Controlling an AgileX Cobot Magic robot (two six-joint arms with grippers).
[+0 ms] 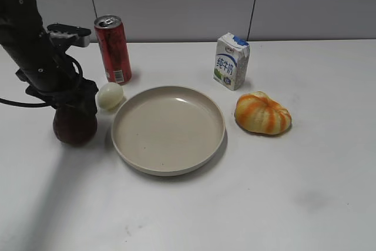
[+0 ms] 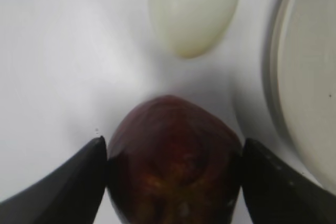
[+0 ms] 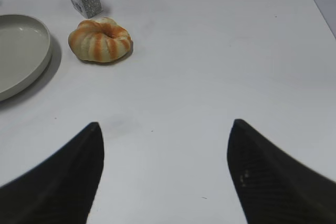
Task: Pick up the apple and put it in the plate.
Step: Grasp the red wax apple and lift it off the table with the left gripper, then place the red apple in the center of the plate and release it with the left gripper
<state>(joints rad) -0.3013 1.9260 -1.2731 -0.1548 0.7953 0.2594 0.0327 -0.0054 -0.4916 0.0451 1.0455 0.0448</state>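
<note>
The dark maroon apple (image 1: 74, 129) is just above the white table left of the beige plate (image 1: 170, 127). My left gripper (image 1: 75, 116) has closed on it from above and is starting to lift it. In the left wrist view its two black fingers (image 2: 173, 150) press against both sides of the apple (image 2: 173, 156), which is just off the table. The plate's rim (image 2: 310, 77) shows at the right of that view. The plate holds nothing. My right gripper (image 3: 165, 135) is open and empty over bare table; it does not show in the exterior view. The plate's edge (image 3: 21, 51) is at its far left.
A small pale egg-shaped thing (image 1: 110, 95) lies just beyond the apple, close to the plate's rim, and shows in the left wrist view (image 2: 193, 9). A red can (image 1: 113, 49) stands behind it. A milk carton (image 1: 231, 61) and an orange-striped pumpkin-like object (image 1: 262, 113) are right of the plate.
</note>
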